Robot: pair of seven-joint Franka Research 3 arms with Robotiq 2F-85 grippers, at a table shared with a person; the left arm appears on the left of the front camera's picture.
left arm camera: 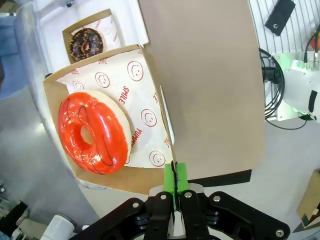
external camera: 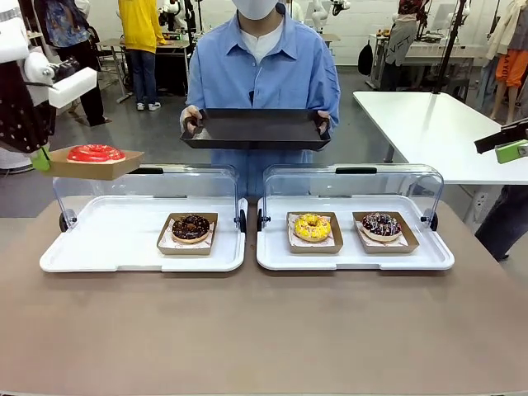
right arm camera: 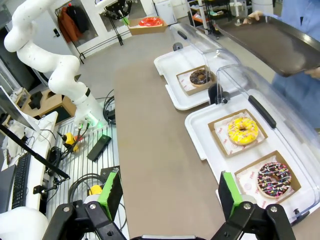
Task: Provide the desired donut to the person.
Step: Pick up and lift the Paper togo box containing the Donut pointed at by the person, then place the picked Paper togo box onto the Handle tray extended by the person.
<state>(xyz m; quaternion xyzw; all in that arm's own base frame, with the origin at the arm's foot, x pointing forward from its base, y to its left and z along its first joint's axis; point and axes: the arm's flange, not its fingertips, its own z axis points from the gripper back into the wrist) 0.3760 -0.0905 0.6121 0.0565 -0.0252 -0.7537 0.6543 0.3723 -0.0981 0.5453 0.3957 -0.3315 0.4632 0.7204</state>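
A red-glazed donut (external camera: 95, 153) (left arm camera: 94, 132) lies in a brown cardboard tray (external camera: 113, 170) (left arm camera: 145, 90) lined with printed paper. My left gripper (external camera: 40, 158) (left arm camera: 175, 179) is shut on that tray's edge and holds it in the air, above the left end of the left white tray (external camera: 107, 247). The person (external camera: 262, 62) stands at the far side and holds out a black tray (external camera: 256, 129) (right arm camera: 272, 42) with both hands. My right gripper (external camera: 511, 149) (right arm camera: 170, 195) hangs open and holds nothing, off the table's right end.
A chocolate donut (external camera: 190, 228) (left arm camera: 86, 42) sits on the left white tray. A yellow donut (external camera: 312, 227) (right arm camera: 242, 131) and a sprinkled chocolate donut (external camera: 381, 224) (right arm camera: 272, 179) sit on the right white tray (external camera: 355, 257). Both clear lids (external camera: 353, 183) stand open behind.
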